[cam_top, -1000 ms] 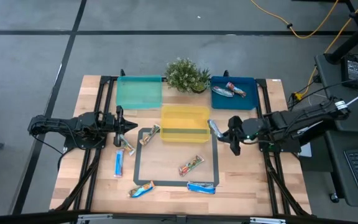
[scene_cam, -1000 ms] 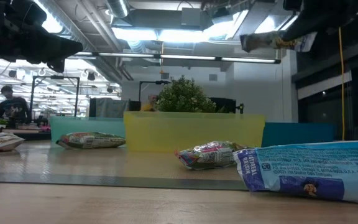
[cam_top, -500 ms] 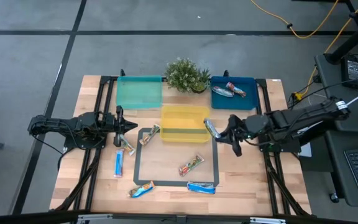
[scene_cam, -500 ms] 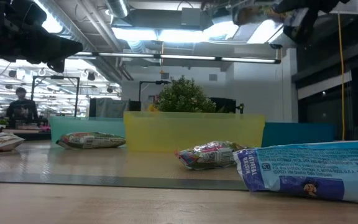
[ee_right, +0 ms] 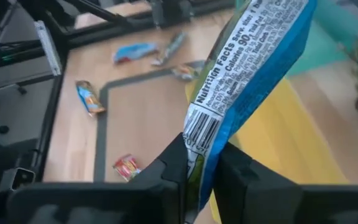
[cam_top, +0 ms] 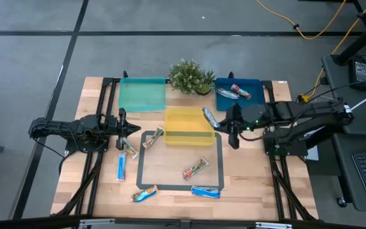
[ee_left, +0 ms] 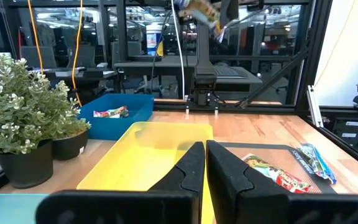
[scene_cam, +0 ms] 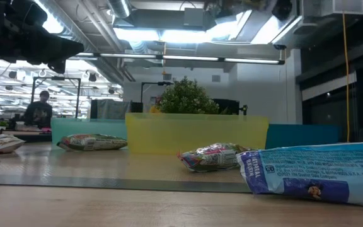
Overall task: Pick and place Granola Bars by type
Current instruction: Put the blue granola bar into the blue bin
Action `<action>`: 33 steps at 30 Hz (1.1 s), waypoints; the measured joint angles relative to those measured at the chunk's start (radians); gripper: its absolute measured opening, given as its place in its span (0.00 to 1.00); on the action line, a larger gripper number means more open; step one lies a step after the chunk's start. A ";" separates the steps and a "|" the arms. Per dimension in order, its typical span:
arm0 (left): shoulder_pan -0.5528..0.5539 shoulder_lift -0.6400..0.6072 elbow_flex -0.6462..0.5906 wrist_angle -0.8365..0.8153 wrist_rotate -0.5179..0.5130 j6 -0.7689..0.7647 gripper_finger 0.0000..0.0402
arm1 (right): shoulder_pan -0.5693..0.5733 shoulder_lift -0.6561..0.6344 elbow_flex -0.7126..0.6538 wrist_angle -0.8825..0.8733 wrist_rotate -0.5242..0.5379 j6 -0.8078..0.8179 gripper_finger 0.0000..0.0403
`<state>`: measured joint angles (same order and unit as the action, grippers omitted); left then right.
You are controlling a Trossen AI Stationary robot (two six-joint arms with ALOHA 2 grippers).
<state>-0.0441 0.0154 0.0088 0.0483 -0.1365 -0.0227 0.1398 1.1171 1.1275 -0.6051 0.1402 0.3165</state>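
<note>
My right gripper [cam_top: 217, 123] is shut on a granola bar [cam_top: 209, 117] with a pale printed wrapper and a blue edge, and hovers over the right edge of the yellow tray [cam_top: 188, 135]. The left wrist view shows that bar [ee_left: 199, 9] high above the tray. My left gripper [cam_top: 135, 129] waits shut left of the yellow tray. Several bars lie flat on the table: a tan-green one [cam_top: 152, 135], one [cam_top: 131, 150] by the left gripper, a blue one [cam_top: 121, 167], one [cam_top: 145, 194] near the front edge, a blue one [cam_top: 205, 191] and a red-printed one [cam_top: 196, 169]. My right gripper pinches the bar between its two fingers at one end [ee_right: 199, 142], by the barcode. The rest of the bar [ee_right: 247, 56] sticks out forward past the fingertips. It is lifted clear, above the yellow tray's right edge [cam_top: 212, 127].
A blue tray [cam_top: 254, 102] at the far right holds two bars [cam_top: 234, 92]. A teal tray [cam_top: 142, 94] sits at the far left, with a potted plant [cam_top: 190, 77] between them. A taped rectangle [cam_top: 180, 187] marks the table's middle. A person [scene_cam: 41, 108] stands far behind.
My right gripper has carried the bar up and toward the table's far left, from beside the yellow tray's right side to above its right edge. In the low view the bar has risen out of the top of the picture.
</note>
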 joint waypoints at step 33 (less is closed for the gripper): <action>0.000 0.000 0.000 0.000 0.000 0.000 0.02 | -0.252 0.433 -0.054 0.094 -0.074 -0.119 0.15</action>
<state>-0.0441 0.0156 0.0088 0.0483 -0.1366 -0.0227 -0.1123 1.5504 1.0733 -0.5110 0.0662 0.1974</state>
